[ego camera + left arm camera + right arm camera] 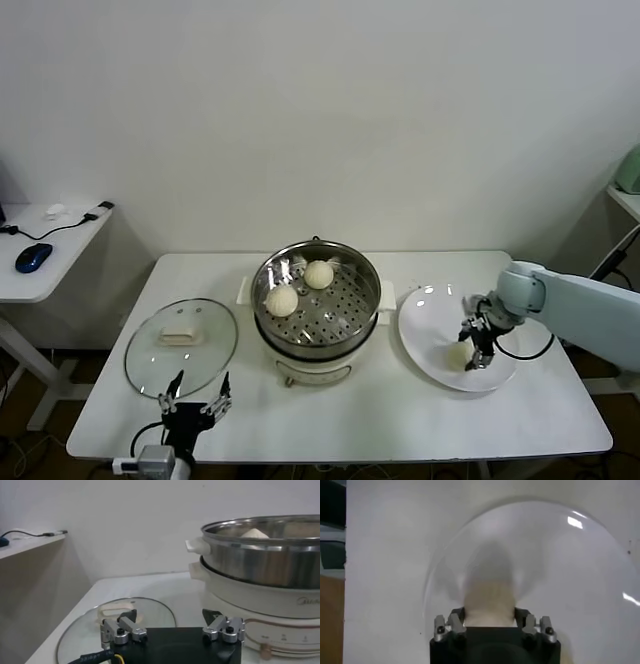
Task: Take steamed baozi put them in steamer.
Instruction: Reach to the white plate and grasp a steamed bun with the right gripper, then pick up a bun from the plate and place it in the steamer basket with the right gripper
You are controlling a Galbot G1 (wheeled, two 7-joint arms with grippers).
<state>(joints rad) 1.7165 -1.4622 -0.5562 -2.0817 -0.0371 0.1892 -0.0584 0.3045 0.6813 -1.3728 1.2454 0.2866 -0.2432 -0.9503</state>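
With the right gripper [472,357] down on the plate [430,305] — jaws astride a bun [488,605], whether they pinch it I cannot tell — squeeze gently, lift straight, then cross to the steamer [316,300]; left gripper [197,402] waits open beside the lid [181,345].

Shiny perforated steel steamer [316,300] on glossy cream base, clear glass lid [181,346], smooth matt baozi [282,300], glossy white plate [430,320].

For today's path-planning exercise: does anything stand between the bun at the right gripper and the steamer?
Nothing visible does. The right gripper is at the bun on the white plate; only bare table lies between plate and steamer, whose glass lid lies off on its far side.
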